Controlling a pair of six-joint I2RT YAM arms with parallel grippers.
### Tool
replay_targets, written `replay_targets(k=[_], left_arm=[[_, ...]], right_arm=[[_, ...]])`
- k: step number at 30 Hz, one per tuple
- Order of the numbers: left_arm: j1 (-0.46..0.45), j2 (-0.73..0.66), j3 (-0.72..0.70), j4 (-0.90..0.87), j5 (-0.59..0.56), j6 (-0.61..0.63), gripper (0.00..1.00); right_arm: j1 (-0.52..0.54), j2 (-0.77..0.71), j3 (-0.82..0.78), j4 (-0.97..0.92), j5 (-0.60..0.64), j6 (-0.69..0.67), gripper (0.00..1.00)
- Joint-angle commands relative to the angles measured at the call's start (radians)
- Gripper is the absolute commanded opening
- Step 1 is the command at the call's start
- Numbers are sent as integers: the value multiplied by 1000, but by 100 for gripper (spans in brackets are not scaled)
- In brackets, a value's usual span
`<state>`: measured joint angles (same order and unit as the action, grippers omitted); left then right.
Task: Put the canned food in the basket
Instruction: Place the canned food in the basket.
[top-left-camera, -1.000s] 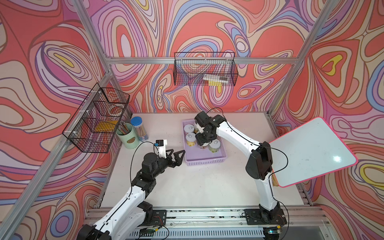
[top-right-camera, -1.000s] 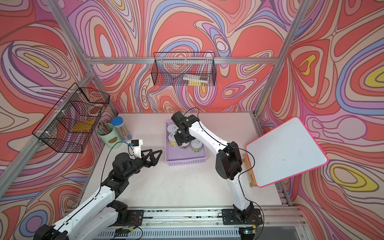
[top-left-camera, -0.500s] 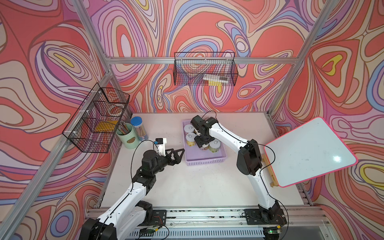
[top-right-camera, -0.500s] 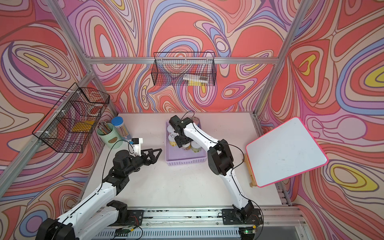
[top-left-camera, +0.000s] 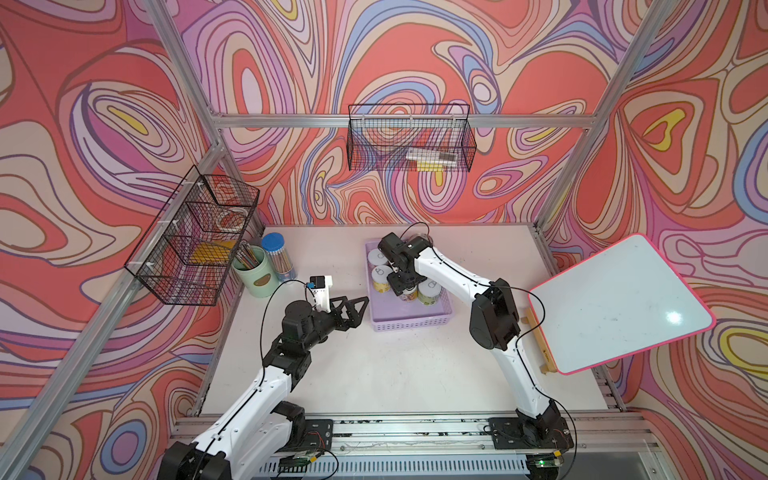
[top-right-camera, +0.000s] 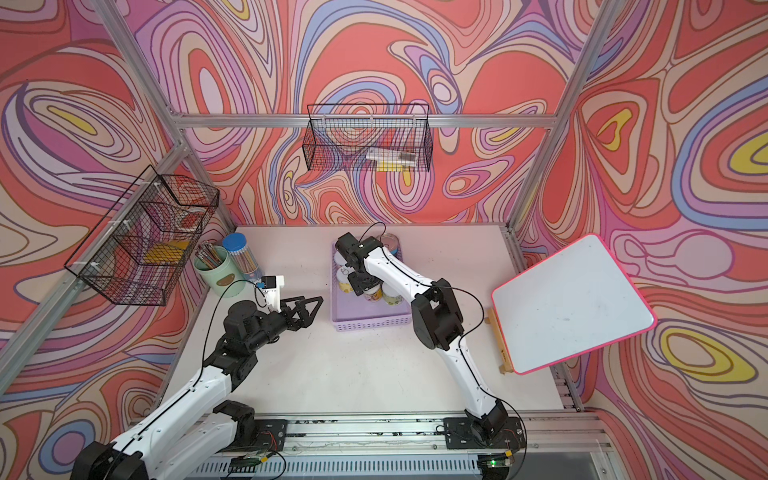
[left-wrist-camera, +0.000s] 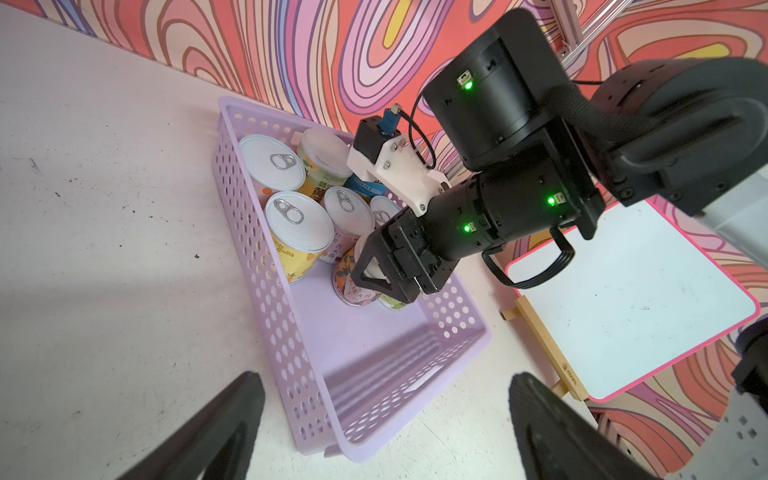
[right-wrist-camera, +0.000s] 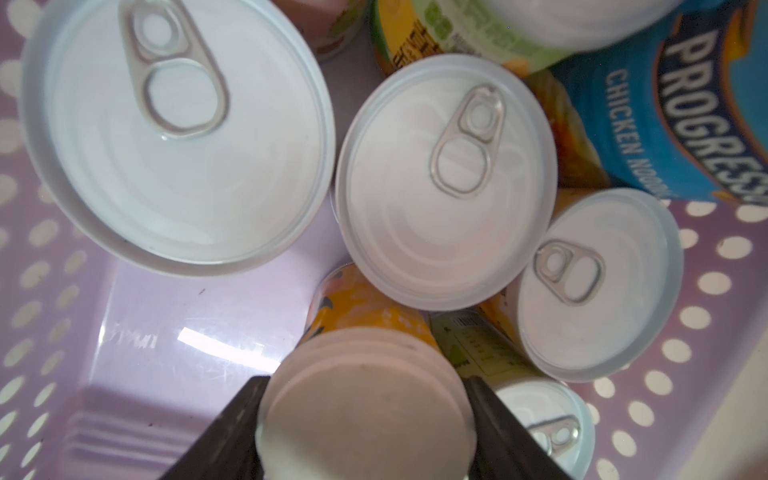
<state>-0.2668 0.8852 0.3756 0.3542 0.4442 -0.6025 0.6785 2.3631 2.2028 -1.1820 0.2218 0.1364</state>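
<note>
The lilac basket (top-left-camera: 411, 326) (top-right-camera: 372, 326) lies mid-table, its perforated wall (left-wrist-camera: 274, 307) close to my left wrist camera. Several cans with white pull-tab lids (left-wrist-camera: 297, 216) (right-wrist-camera: 444, 178) crowd its far half, next to a taller blue-labelled can (right-wrist-camera: 665, 124) (left-wrist-camera: 365, 187). My right gripper (top-left-camera: 405, 286) (top-right-camera: 365, 286) (left-wrist-camera: 370, 274) (right-wrist-camera: 365, 415) reaches down into the basket, shut on an orange-and-yellow can (left-wrist-camera: 353, 291) (right-wrist-camera: 365, 365) held low over the floor beside the others. My left gripper (top-left-camera: 360, 311) (top-right-camera: 315, 311) (left-wrist-camera: 384, 382) hovers open and empty just left of the basket.
A mint-green pen cup (top-left-camera: 255, 272) and a blue-lidded pencil jar (top-left-camera: 278, 257) stand at the back left. Black wire baskets hang on the left wall (top-left-camera: 195, 241) and back wall (top-left-camera: 409, 139). A pink-edged whiteboard (top-left-camera: 619, 303) leans at the right edge.
The right arm has shifted, its elbow drawing in, and has lowered the gripped can toward the basket's floor. The left gripper has barely moved and stays open.
</note>
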Motion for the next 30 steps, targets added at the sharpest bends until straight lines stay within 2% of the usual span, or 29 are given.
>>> replay_targets(k=[1, 5, 11, 15, 22, 26, 30], left_arm=[[6, -11, 16, -11, 15, 8, 97], [6, -11, 14, -11, 20, 7, 96], [6, 2, 28, -48, 37, 29, 97], [-2, 22, 40, -85, 61, 54, 98], [-54, 9, 68, -176, -8, 113, 99], [-97, 28, 98, -205, -45, 144, 99], [-149, 26, 131, -243, -90, 163, 99]], right_arm=[[-16, 20, 23, 61, 113, 8, 58], [-17, 17, 15, 53, 113, 11, 70], [-17, 9, 1, 56, 110, 12, 79], [-17, 0, 1, 58, 95, 15, 80], [-17, -45, -14, 75, 41, 16, 80], [-16, -126, -80, 126, -47, 27, 80], [-16, -268, -211, 215, -114, 49, 82]])
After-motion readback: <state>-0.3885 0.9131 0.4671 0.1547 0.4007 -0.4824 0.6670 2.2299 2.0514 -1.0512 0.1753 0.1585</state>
